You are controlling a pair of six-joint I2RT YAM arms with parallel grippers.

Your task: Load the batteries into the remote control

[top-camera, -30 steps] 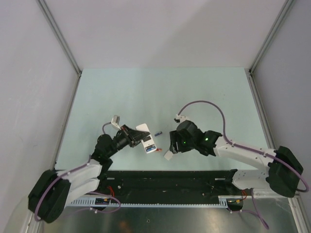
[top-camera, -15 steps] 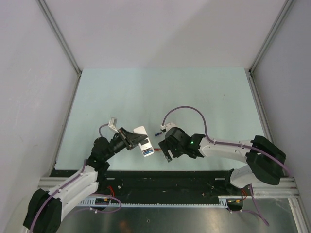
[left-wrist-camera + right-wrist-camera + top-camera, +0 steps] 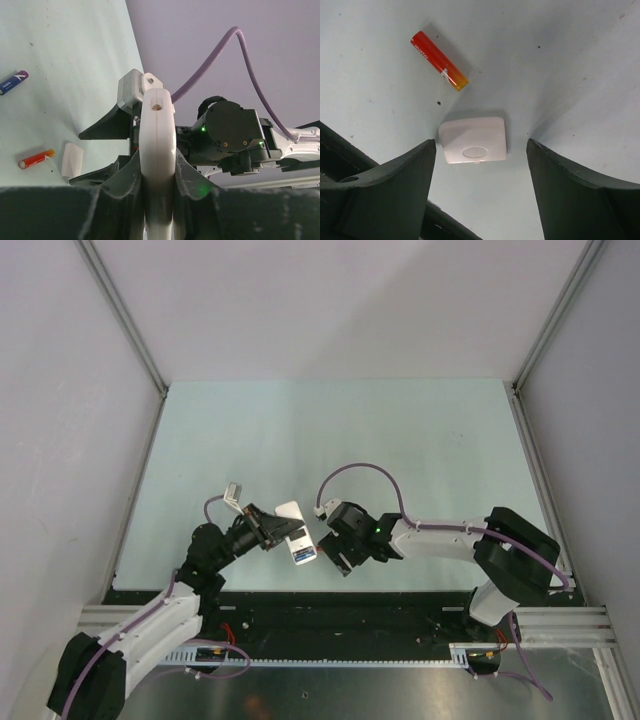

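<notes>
Remote control (image 3: 157,150) stands edge-on at lower centre of the left wrist view, clamped between the closed jaws of the left gripper (image 3: 158,172). Right gripper (image 3: 480,150) hangs with jaws spread wide either side of a small white cover (image 3: 474,140) on the tabletop (image 3: 570,60); a red battery (image 3: 439,60) lies apart at upper left.

The top camera looks down on the whole desk (image 3: 330,430) from behind the arms (image 3: 170,605). Both wrist cameras sit close and share the red battery (image 3: 439,60) and the white lid (image 3: 474,140).
</notes>
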